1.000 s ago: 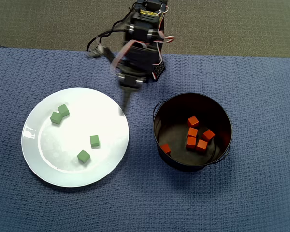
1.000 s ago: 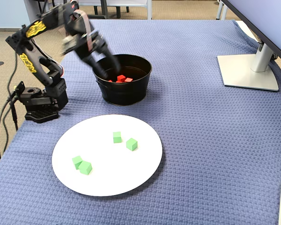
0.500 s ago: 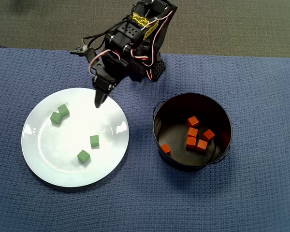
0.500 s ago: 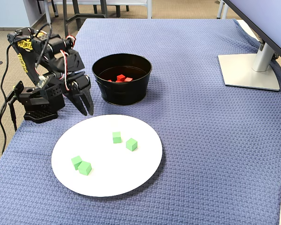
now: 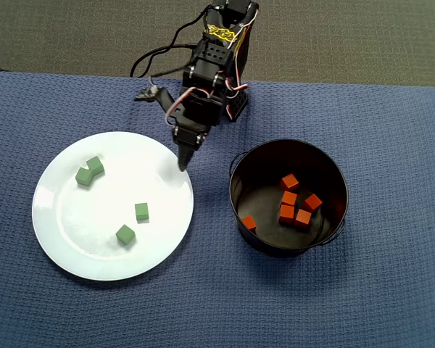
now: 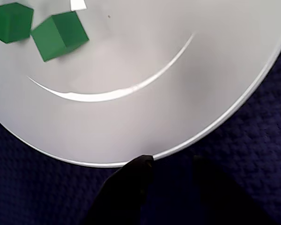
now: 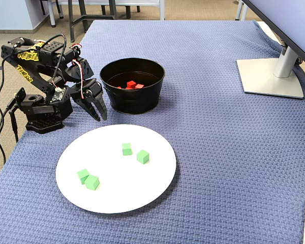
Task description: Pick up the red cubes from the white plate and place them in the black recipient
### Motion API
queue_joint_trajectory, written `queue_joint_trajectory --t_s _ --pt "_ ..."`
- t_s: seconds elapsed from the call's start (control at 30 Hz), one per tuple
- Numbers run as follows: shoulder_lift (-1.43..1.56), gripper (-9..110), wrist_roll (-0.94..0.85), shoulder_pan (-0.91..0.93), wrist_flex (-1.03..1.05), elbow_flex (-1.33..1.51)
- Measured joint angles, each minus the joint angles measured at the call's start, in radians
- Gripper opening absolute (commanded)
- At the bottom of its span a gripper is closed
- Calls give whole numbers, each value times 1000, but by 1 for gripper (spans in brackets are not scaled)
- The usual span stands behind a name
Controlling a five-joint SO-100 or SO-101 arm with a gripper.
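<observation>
Inside the round black metal bucket point(image 5: 288, 250) on the right of the overhead view, six small matte orange-red cubes point(image 5: 293, 204) on the shiny dark floor, five clustered and one apart by the left wall; on the large glossy white plate point(image 5: 72, 254) to the left, only four green cubes point(image 5: 125, 234). Seen solely in the fixed view, a monitor stand point(image 7: 270, 77) at far right on the blue woven cloth point(image 7: 234, 168). Black two-finger gripper point(image 5: 182, 164) empty over the plate's rim beside the bucket, tips slightly parted in the wrist view.
</observation>
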Motion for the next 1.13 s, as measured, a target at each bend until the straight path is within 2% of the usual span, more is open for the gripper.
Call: queue_joint_trajectory --t_s 0.37,1.13 --pt "163 0 32 -129 40 117" --pt "382 0 34 -163 201 172"
